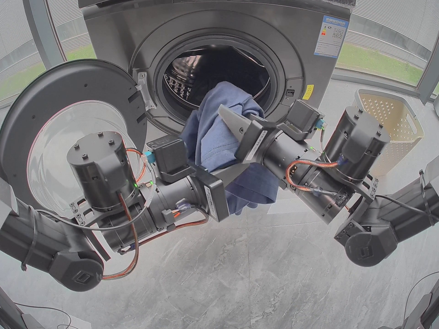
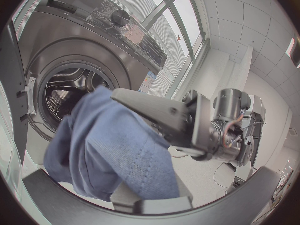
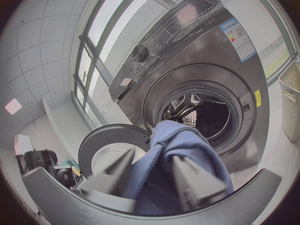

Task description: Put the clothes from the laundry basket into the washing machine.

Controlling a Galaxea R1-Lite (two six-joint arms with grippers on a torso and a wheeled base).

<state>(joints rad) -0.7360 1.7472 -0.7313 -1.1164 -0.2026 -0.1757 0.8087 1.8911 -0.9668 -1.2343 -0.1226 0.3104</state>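
A blue garment (image 1: 215,133) hangs bunched in front of the washing machine's open drum (image 1: 219,71), its upper end above the lower rim of the opening. My right gripper (image 1: 233,124) comes in from the right and is open around the top of the garment; in the right wrist view the cloth (image 3: 175,147) fills the gap between its fingers (image 3: 193,178). My left gripper (image 1: 231,174) sits just below and to the left, under the hanging cloth (image 2: 118,153), which covers its tip. Dark laundry lies inside the drum (image 3: 215,119).
The machine's round door (image 1: 68,115) stands swung open to the left, behind my left arm. A beige laundry basket (image 1: 393,124) stands on the floor to the right of the machine. Grey tiled floor (image 1: 256,270) lies open below the arms.
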